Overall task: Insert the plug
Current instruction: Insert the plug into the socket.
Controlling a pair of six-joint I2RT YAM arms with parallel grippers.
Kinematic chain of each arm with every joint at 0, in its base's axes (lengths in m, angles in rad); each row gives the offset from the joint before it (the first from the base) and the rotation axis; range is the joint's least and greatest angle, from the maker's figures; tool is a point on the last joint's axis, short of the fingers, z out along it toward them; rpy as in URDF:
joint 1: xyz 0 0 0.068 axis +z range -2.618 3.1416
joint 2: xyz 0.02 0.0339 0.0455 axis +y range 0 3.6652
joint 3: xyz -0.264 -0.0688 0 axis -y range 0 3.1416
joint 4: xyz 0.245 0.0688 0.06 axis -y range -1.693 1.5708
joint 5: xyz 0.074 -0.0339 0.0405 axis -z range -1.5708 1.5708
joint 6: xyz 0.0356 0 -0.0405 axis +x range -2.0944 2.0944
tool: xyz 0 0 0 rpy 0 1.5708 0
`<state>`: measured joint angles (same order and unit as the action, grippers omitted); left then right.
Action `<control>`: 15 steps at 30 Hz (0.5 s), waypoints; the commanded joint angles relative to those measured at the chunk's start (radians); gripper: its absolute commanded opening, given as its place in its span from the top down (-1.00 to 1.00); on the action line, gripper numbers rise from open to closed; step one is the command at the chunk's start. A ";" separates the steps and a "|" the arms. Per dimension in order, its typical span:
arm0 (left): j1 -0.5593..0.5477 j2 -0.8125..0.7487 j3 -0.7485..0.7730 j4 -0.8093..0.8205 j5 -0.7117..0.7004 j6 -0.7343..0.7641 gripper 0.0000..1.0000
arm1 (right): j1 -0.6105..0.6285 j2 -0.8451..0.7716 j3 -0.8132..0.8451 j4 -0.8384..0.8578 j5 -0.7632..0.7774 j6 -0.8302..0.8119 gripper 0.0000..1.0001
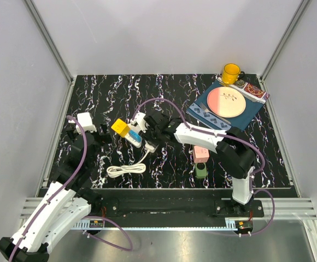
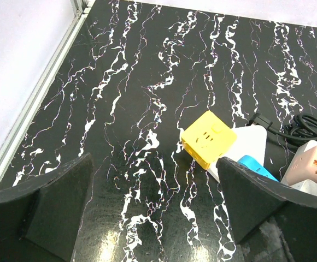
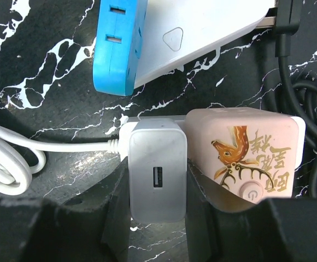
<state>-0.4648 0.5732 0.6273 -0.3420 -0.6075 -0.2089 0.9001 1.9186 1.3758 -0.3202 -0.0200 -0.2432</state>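
My right gripper (image 3: 158, 213) is shut on a white USB charger plug (image 3: 158, 177), its fingers (image 3: 119, 210) pressed on both sides. The plug stands against the left side of a pink socket block with a deer print (image 3: 246, 153); its prongs are hidden. A white cable (image 3: 16, 150) leaves from a white part just behind the plug. In the top view the right gripper (image 1: 150, 143) is at the socket cluster. My left gripper (image 2: 153, 213) is open and empty over bare table, just short of a yellow socket cube (image 2: 209, 137), which also shows in the top view (image 1: 120, 127).
A white power strip with a blue end (image 3: 115, 46) lies just beyond the plug. Black cable (image 3: 306, 109) runs on the right. A coiled white cable (image 1: 127, 170) lies nearer the front. A pink and green object (image 1: 200, 161), plate (image 1: 227, 101) and yellow mug (image 1: 231, 73) are to the right.
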 commanded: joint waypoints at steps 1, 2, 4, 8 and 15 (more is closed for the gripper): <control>0.005 -0.007 -0.003 0.060 0.008 0.013 -0.98 | 0.006 0.127 0.028 -0.232 0.011 -0.041 1.00; 0.003 -0.007 -0.003 0.061 0.009 0.014 -0.98 | 0.006 0.138 0.032 -0.243 0.011 -0.039 1.00; 0.005 -0.007 -0.003 0.061 0.012 0.014 -0.98 | 0.006 0.166 0.043 -0.279 0.015 -0.036 1.00; 0.005 -0.007 -0.005 0.060 0.011 0.014 -0.98 | 0.006 0.189 0.032 -0.290 0.015 -0.022 1.00; 0.005 -0.006 -0.005 0.061 0.012 0.014 -0.98 | 0.006 0.195 -0.024 -0.267 -0.003 0.010 1.00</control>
<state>-0.4648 0.5713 0.6273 -0.3412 -0.6052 -0.2089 0.9005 1.9835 1.4643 -0.4267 -0.0193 -0.2459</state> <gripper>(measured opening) 0.987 0.416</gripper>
